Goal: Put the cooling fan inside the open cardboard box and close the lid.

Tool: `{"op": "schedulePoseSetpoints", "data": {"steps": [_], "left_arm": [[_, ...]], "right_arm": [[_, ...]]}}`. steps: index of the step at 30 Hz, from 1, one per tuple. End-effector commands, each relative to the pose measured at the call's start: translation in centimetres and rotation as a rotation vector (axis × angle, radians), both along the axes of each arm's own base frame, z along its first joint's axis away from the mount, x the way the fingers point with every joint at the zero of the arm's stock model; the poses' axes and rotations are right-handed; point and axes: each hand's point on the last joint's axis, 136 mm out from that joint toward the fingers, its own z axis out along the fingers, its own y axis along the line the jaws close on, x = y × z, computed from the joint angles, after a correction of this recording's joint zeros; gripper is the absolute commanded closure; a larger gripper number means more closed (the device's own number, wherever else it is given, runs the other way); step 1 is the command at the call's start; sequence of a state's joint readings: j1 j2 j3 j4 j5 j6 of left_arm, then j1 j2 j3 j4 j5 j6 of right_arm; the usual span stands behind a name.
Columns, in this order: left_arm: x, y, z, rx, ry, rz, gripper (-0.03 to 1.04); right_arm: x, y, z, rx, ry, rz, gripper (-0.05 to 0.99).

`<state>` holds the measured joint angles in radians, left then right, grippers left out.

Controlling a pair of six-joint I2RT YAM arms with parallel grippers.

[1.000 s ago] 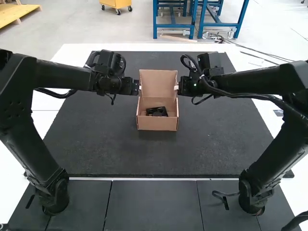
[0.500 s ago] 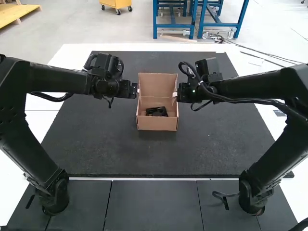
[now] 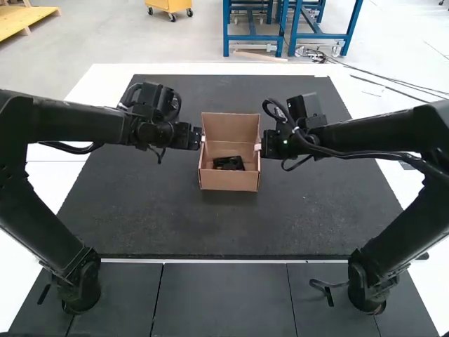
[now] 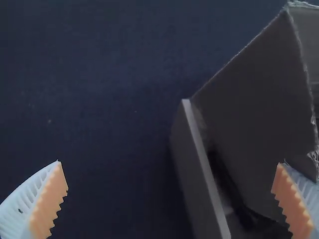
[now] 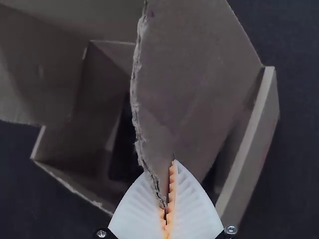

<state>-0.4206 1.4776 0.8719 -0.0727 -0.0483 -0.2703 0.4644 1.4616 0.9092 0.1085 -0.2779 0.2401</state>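
Cooling fan point(image 3: 228, 163): one, inside one cardboard box point(image 3: 229, 180).

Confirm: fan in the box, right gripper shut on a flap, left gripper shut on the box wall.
Not quite. The left gripper is open, fingers wide apart astride the cardboard box's wall, per the left wrist view. The rest holds: the cooling fan lies in the box, the right gripper shut on a flap.

High rear overview; both wrist close-ups on the cardboard box point(image 3: 229, 180).
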Motion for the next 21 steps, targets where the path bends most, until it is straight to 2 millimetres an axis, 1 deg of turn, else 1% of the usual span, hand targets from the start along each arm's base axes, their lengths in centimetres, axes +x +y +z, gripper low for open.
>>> {"op": "schedulePoseSetpoints", "data": {"steps": [1, 8, 12, 18, 19, 21], "left_arm": [[-0.8, -0.9, 1.3, -0.021, -0.021, -0.039, 0.04], [-2.0, -0.6, 1.1, -0.005, 0.001, -0.049, 0.04], [-2.5, -0.4, 1.0, 0.005, 0.003, -0.058, 0.04], [-3.6, 0.1, 0.4, 0.019, 0.022, -0.064, 0.04], [-3.7, 0.2, 0.2, 0.023, 0.028, -0.067, 0.04], [-4.0, 0.3, 0.3, 0.026, 0.031, -0.070, 0.04]], "right_arm": [[-1.3, 1.1, 0.3, 0.020, 0.003, 0.037, 0.96], [-2.0, 1.4, -0.3, 0.007, 0.015, 0.050, 0.96], [-2.0, 0.9, -0.8, -0.020, 0.013, 0.030, 0.96], [-2.0, 0.2, -1.4, -0.052, 0.016, 0.017, 0.95], [-1.7, 0.0, -1.4, -0.062, 0.011, 0.001, 0.89], [-1.6, -0.2, -1.4, -0.074, 0.013, -0.005, 0.59]]}}
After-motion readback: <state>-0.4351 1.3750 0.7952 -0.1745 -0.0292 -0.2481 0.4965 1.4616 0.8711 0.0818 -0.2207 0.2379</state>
